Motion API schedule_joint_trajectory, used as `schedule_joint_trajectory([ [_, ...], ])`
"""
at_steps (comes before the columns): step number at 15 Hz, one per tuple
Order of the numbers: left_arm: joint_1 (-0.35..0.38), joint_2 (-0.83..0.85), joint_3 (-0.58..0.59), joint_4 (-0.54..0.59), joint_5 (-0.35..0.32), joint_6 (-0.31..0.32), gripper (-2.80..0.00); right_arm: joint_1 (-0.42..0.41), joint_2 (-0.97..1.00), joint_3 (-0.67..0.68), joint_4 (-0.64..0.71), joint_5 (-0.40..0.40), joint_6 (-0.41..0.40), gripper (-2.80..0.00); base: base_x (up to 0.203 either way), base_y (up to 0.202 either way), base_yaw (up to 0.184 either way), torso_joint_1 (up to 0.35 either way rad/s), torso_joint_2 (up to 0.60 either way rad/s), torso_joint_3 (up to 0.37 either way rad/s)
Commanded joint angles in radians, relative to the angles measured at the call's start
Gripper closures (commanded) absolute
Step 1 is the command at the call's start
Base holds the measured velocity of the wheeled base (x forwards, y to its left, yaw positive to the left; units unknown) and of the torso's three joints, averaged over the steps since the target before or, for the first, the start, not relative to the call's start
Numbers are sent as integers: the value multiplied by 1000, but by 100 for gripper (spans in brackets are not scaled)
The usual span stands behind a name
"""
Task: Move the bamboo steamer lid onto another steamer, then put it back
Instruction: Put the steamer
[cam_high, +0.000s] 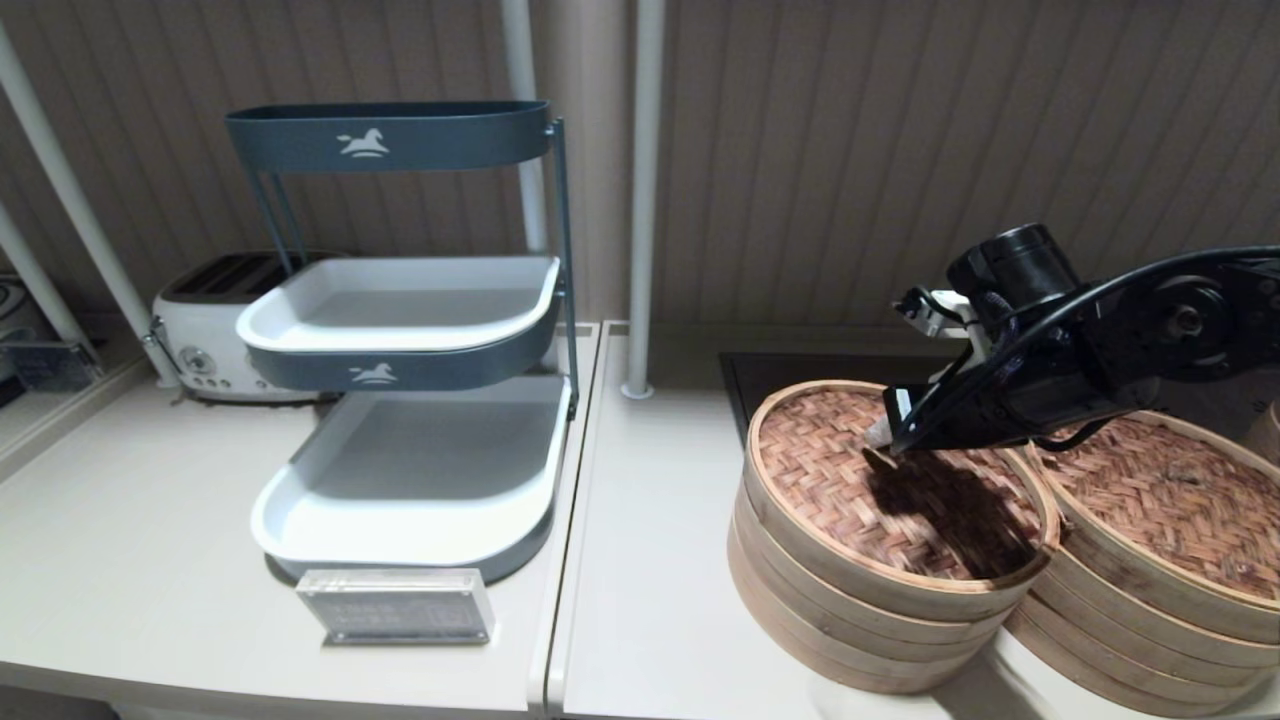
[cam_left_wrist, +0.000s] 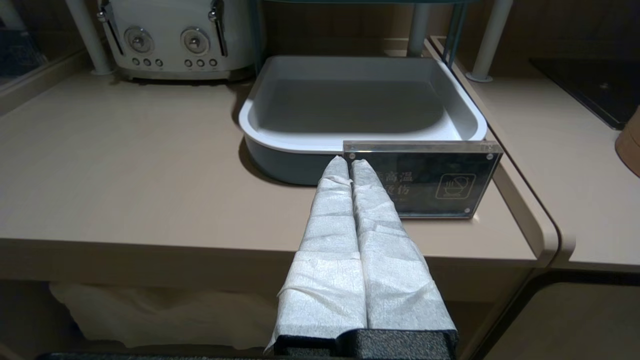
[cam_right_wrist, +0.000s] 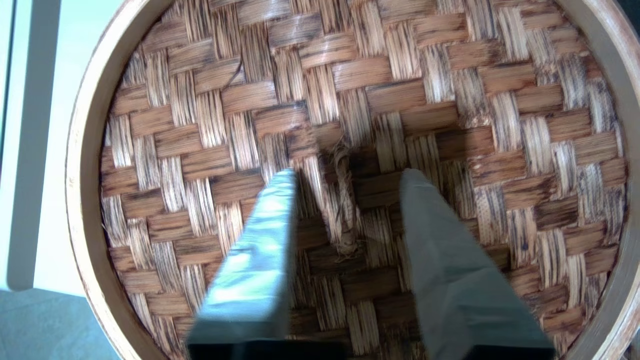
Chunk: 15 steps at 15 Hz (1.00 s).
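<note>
Two lidded bamboo steamers stand side by side on the right counter. The left stack (cam_high: 800, 600) carries a brown herringbone lid (cam_high: 830, 470) with a pale rim and a small twine knot (cam_right_wrist: 342, 200) at its centre. My right gripper (cam_high: 880, 445) hangs just over that lid's middle, open, with one finger on each side of the knot (cam_right_wrist: 350, 172) and holding nothing. The right stack (cam_high: 1120, 640) carries a redder woven lid (cam_high: 1170, 500). My left gripper (cam_left_wrist: 348, 161) is parked low in front of the left counter, shut and empty.
A three-tier grey and white tray rack (cam_high: 400, 300) and a white toaster (cam_high: 200, 320) stand on the left counter, with an acrylic sign (cam_high: 397, 605) at the front. A black hob (cam_high: 800, 370) lies behind the steamers. A white pole (cam_high: 640, 200) rises by the counter seam.
</note>
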Motion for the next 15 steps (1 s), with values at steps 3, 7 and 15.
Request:
schedule_joint_trajectory([
  [3,0,-3,28,0,1,1,0,1,8,-6,3,-1,0,-280,0,0,0,0,0,0],
  [7,0,-3,28,0,0,1,0,-6,-25,-33,2,-4,0,-280,0,0,0,0,0,0],
  [15,0,-3,28,0,0,0,0,-12,-269,-56,66,-21,-3,-280,0,0,0,0,0,0],
])
